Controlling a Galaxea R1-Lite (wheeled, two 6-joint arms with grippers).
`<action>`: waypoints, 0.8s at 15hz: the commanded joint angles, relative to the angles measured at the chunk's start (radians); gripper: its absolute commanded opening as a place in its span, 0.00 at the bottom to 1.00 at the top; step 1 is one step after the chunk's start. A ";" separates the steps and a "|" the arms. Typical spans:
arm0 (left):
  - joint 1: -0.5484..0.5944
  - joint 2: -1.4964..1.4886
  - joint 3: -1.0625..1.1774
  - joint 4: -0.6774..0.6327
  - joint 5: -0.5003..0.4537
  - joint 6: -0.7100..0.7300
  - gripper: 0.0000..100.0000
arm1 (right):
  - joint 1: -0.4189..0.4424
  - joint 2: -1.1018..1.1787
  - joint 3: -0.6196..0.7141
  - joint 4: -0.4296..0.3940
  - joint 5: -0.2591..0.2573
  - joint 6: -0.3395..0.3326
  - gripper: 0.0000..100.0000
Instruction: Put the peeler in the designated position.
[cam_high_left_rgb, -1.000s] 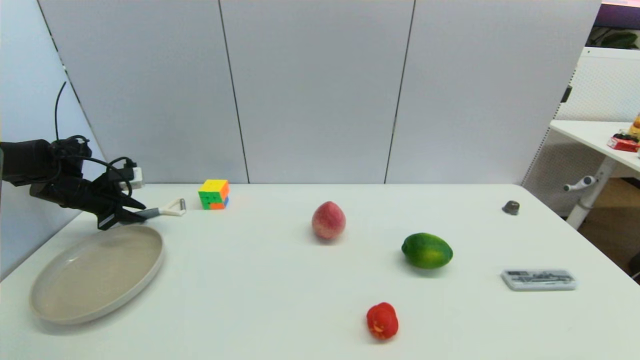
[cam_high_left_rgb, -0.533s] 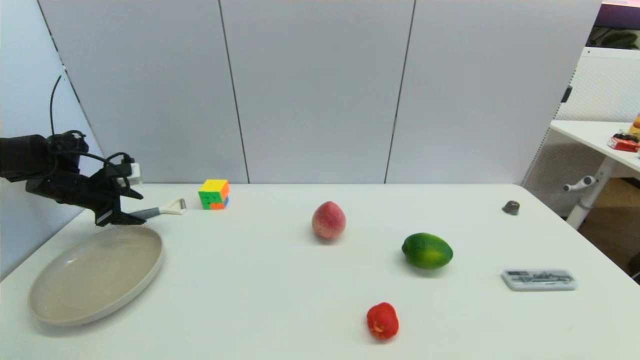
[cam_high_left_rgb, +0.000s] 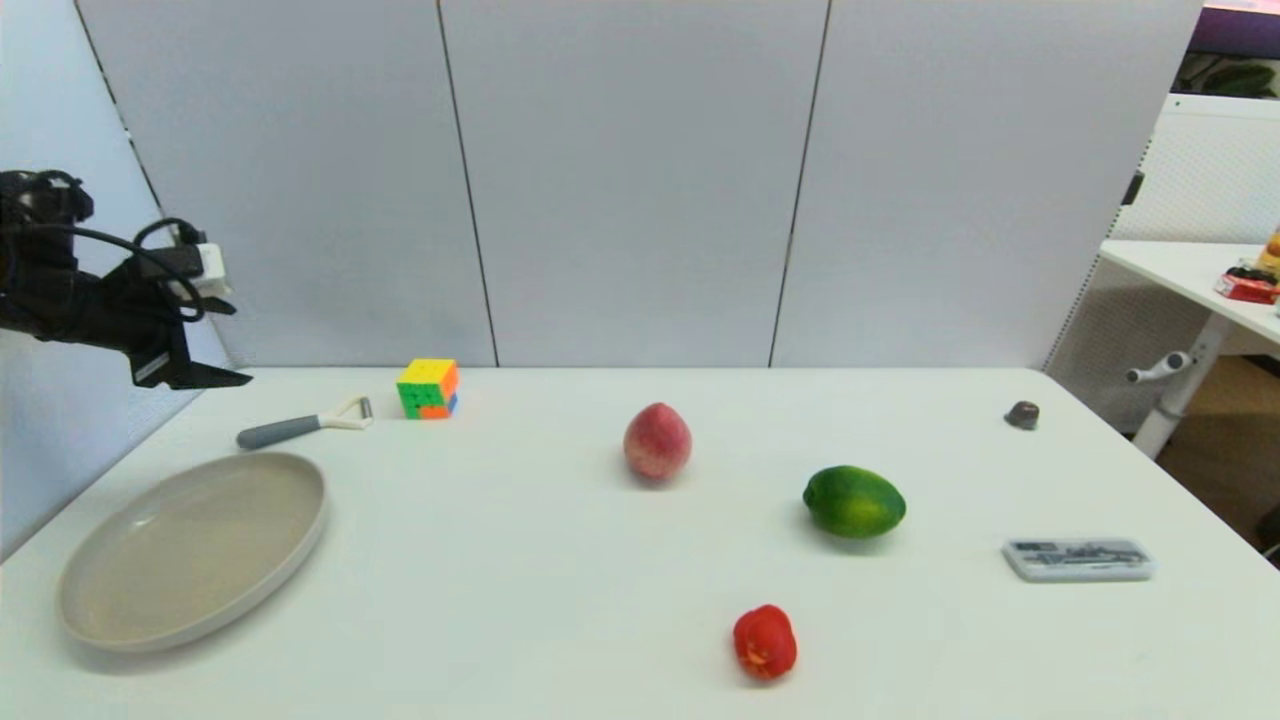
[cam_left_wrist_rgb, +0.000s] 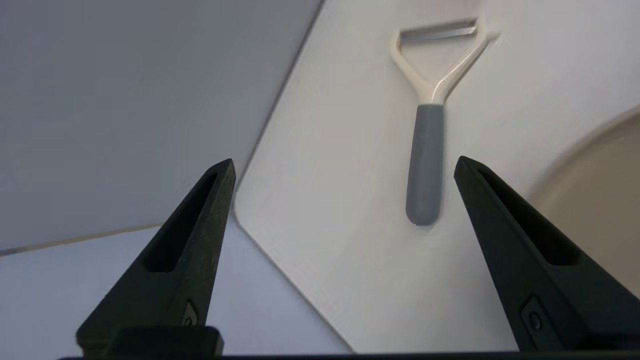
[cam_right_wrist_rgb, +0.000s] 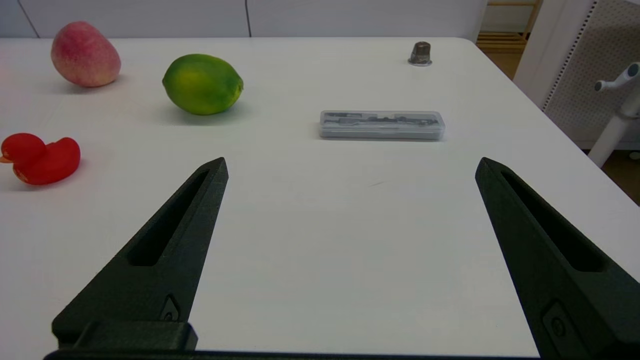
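While the left gripper (cam_high_left_rgb: 215, 378) hovers with jaws wide, the peeler (cam_high_left_rgb: 303, 427) lies flat on the counter (cam_high_left_rgb: 560, 560), well clear below them.

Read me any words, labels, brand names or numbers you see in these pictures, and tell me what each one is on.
None can be read.
Clear plastic case: dark contents or marks inside, too blurred to read.
Red item on the side table: too small to read.
Peeler, cube, plate: no text visible.

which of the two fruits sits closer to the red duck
The green lime: it lies just behind and right of the red duck, while the pink peach sits farther back.
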 joint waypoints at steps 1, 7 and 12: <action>-0.004 -0.409 0.254 0.082 -0.007 -0.124 1.00 | -0.001 0.001 0.002 0.000 0.000 0.000 1.00; -0.172 -1.108 0.903 0.008 0.006 -0.748 1.00 | 0.001 0.001 0.002 0.000 0.000 0.000 1.00; -0.396 -1.513 1.273 -0.279 0.191 -1.073 1.00 | -0.001 0.001 0.002 0.000 0.002 0.000 1.00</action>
